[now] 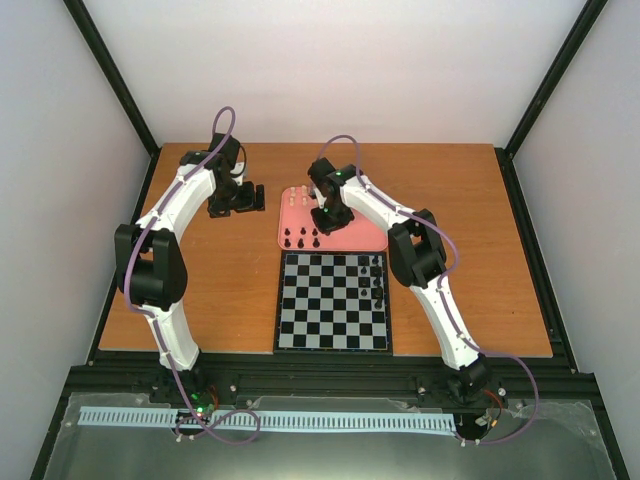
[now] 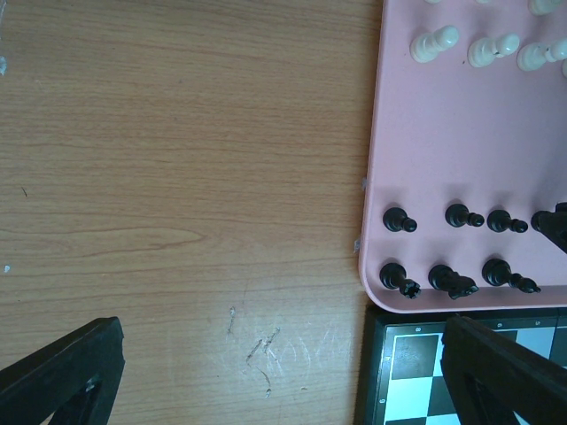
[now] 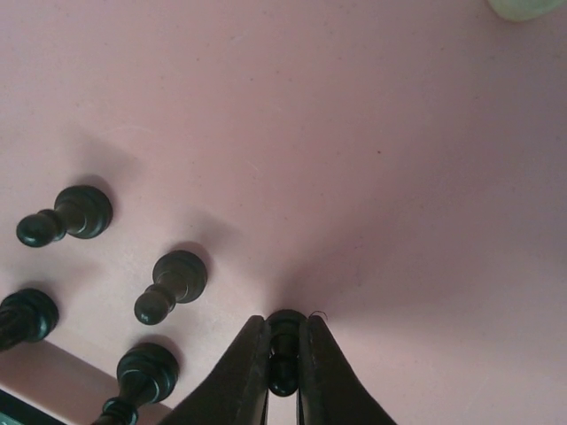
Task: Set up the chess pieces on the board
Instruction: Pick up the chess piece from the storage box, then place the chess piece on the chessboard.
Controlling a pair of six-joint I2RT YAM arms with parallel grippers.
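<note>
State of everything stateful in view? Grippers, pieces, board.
right gripper: jaws shut on black piece over tray
left gripper: jaws open, empty, above table
black tray pieces: standing
white pieces: standing on tray
board: some black pieces placed along right edge, mostly unfilled

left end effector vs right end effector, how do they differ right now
The left end effector has its fingers wide apart and holds nothing, while the right end effector is closed on a black piece. The left end effector hangs over the wooden table beside the pink tray, and the right end effector is over that tray. Both have two dark fingers pointing down.
</note>
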